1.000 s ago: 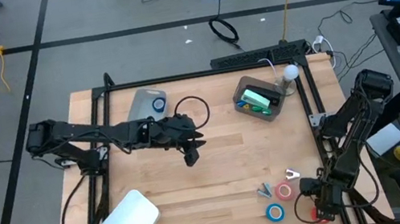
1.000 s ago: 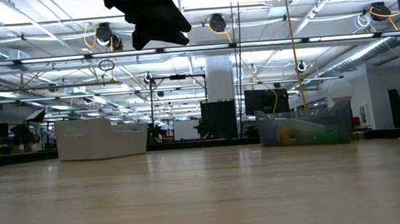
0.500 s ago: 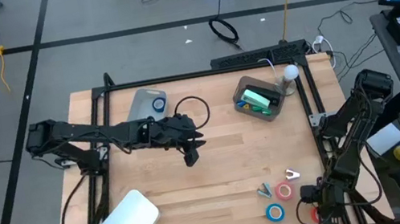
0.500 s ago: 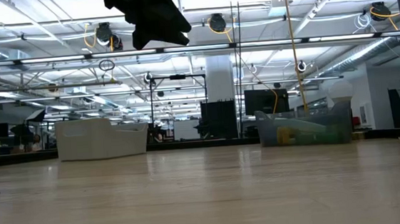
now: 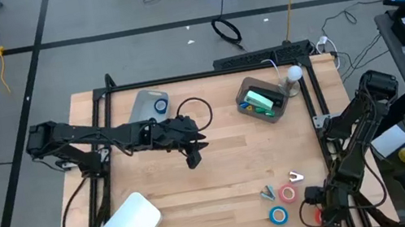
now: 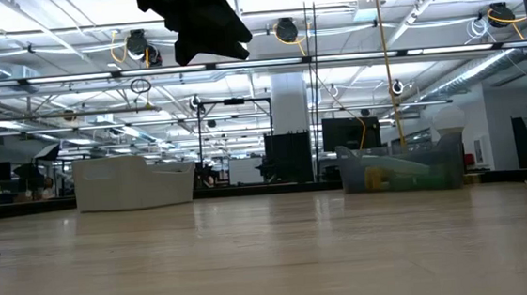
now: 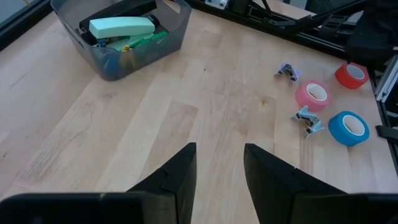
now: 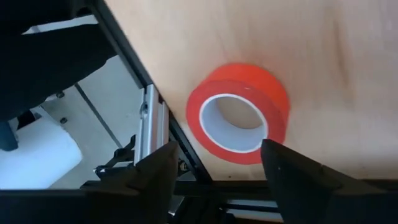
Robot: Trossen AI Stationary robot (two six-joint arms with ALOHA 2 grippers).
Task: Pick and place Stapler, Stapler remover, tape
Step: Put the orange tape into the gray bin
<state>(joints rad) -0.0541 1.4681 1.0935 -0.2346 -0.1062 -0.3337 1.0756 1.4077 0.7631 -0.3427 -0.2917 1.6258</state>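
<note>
A red tape roll (image 8: 239, 112) lies flat on the table at the near right corner, beside the frame rail; it also shows in the high view (image 5: 316, 217). My right gripper (image 8: 217, 148) is open above it, one finger on either side, apart from it. A pink-red roll (image 5: 287, 193), a blue roll (image 5: 278, 215) and two small metal staple removers (image 5: 269, 193) (image 5: 294, 175) lie close by. A pale green stapler (image 7: 121, 26) lies in the grey bin (image 5: 248, 89). My left gripper (image 5: 192, 160) is open and empty, high above the table's middle.
A white box (image 5: 129, 225) lies at the near left. A grey tray (image 5: 143, 105) with a blue ring in it and a black cable loop (image 5: 200, 110) are at the far left of centre. A black frame rail (image 8: 149, 118) runs close beside the red roll.
My right gripper has moved a little toward the table's near edge, over the red tape roll. The left arm has kept still.
</note>
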